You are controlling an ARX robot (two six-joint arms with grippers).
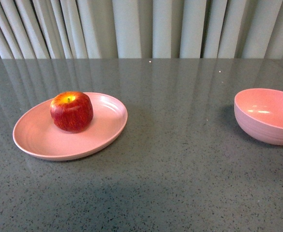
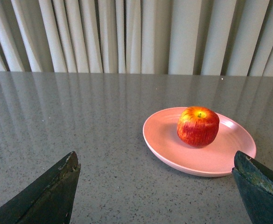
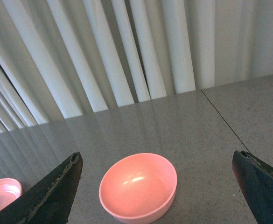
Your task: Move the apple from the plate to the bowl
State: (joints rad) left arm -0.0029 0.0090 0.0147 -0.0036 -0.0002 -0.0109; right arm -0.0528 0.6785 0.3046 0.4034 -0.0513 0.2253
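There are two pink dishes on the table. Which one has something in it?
The wide, shallow, matte pink plate on the left: a red apple sits on it. The deeper, round pink bowl on the right is empty.

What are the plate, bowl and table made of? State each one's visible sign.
Plate and bowl: probably plastic or similar, pink, with bright highlights inside the bowl. Table: seemingly polished grey speckled stone or laminate; it mirrors the curtains.
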